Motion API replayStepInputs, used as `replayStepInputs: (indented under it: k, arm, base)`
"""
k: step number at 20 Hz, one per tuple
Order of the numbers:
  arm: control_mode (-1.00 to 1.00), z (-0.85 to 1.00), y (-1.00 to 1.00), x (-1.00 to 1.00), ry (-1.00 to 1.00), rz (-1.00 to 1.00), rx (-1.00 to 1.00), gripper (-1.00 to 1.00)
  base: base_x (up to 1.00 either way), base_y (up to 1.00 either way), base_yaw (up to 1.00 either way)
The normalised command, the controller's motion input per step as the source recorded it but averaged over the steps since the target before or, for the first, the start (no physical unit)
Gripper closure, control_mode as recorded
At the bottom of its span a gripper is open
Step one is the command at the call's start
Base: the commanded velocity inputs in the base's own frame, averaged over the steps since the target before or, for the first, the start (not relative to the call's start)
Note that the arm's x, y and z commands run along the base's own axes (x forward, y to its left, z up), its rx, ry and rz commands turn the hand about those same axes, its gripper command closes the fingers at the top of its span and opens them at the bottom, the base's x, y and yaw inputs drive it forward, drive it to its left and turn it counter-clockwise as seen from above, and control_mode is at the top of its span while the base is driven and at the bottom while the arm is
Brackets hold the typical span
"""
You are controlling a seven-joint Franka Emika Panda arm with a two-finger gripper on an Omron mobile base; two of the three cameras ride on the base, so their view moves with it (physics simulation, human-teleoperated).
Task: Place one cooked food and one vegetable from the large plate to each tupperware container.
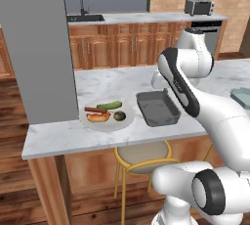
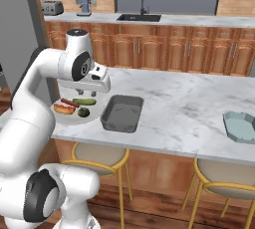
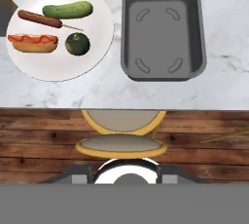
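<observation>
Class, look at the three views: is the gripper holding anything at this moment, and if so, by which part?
Nothing is held. All four foods lie on the large plate, and the dark grey container is empty.

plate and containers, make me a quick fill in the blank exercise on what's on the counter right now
1. The plate holds ____ foods.
2. The dark grey container has ____ food in it.
3. The green cucumber lies on the ____.
4. The pale blue container sits on the far side of the dark grey container from the ____.

Missing words: four; no; plate; plate
</observation>
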Motion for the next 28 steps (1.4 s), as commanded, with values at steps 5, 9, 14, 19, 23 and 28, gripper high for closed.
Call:
replayStepInputs:
  k: [5,9,14,19,23,28]
  arm:
    - [-1.00,-0.07,0.29,0.07,0.01,0.06,0.00,-1.00]
    - [-1.00,-0.12,0.43,0.10,0.04,0.10,0.00,-1.00]
    - [-1.00,-0.23,0.57,0.18,0.05,0.20,-0.08,-1.00]
    - [-1.00,-0.48,0.57,0.30,0.05,0.18,-0.13,-1.00]
    - [-1.00,-0.43,0.41,0.46,0.00,0.15,-0.11,-1.00]
    - [-1.00,-0.49,0.02,0.53,0.03,0.05,-0.01,-1.00]
  base:
    - [0.00,0.00,0.00]
    - [0.00,0.00,0.00]
    - [0.00,0.00,0.00]
    - [0.00,0.00,0.00]
    - [0.00,0.00,0.00]
    - [0.00,0.00,0.00]
